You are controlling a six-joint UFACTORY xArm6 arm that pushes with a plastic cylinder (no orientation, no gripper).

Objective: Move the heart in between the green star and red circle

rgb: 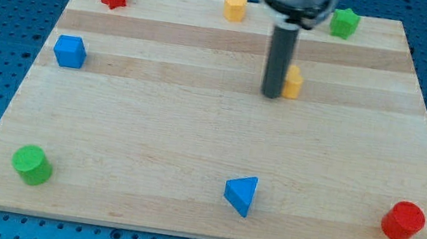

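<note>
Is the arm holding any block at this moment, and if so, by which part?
Nothing is held; the arm has no gripper. My tip rests on the board at the left side of a yellow block, which it partly hides; whether they touch cannot be told.

The rod [278,61] hides part of a yellow block [294,82]; its shape is unclear
</note>
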